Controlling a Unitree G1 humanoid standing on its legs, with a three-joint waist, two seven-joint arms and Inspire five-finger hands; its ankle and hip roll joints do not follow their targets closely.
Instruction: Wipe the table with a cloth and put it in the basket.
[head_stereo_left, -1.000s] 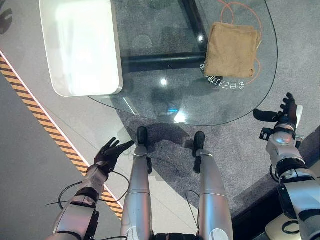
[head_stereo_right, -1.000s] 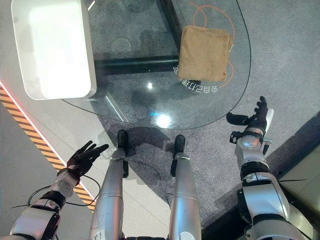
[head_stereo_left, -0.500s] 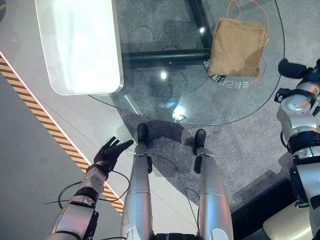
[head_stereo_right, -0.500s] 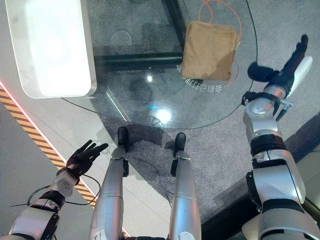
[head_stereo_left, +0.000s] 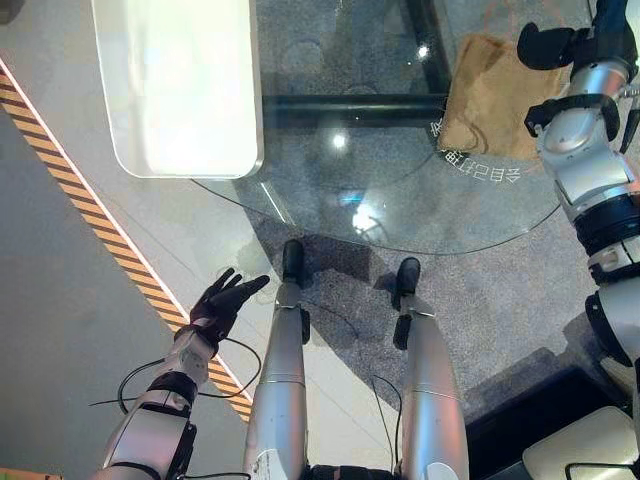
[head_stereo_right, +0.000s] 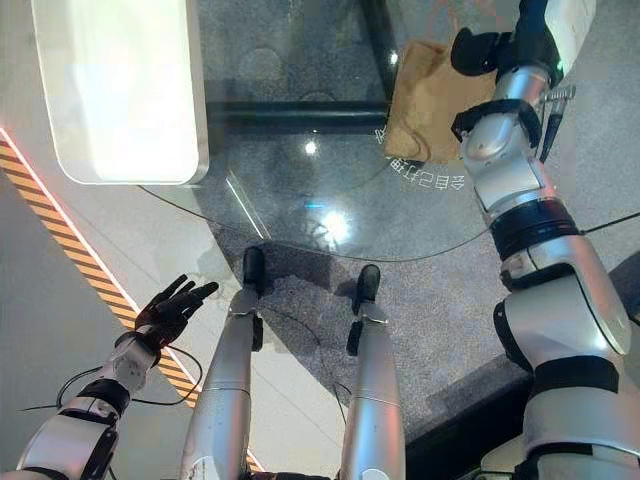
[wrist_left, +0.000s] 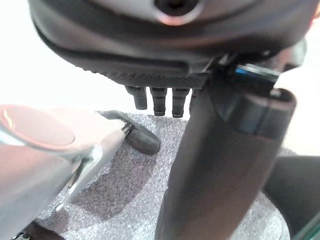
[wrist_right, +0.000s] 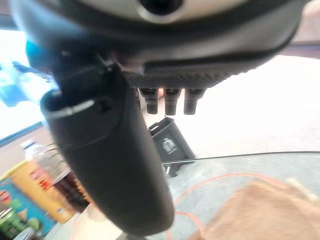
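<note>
A tan folded cloth (head_stereo_left: 487, 98) lies on the round glass table (head_stereo_left: 340, 195), near its right side. My right hand (head_stereo_left: 578, 42) is over the cloth's right edge, open, thumb standing out toward the cloth. In the right wrist view the thumb (wrist_right: 107, 155) and straight fingers (wrist_right: 167, 102) hold nothing, and the cloth (wrist_right: 260, 210) lies below them. The hand does not touch it. My left hand (head_stereo_left: 225, 303) hangs low over the floor at my left, open with fingers spread.
A white rounded rectangular container (head_stereo_left: 180, 80) sits on the table's left part. A yellow-and-black striped line (head_stereo_left: 100, 230) runs across the floor on the left. A thin orange cable lies on the table by the cloth. Beyond the table are a black bin (wrist_right: 170, 145) and some bottles (wrist_right: 45, 185).
My right arm has swung up and forward from beside the table's near right edge to over the cloth. The camera view has shifted. The left hand has stayed put.
</note>
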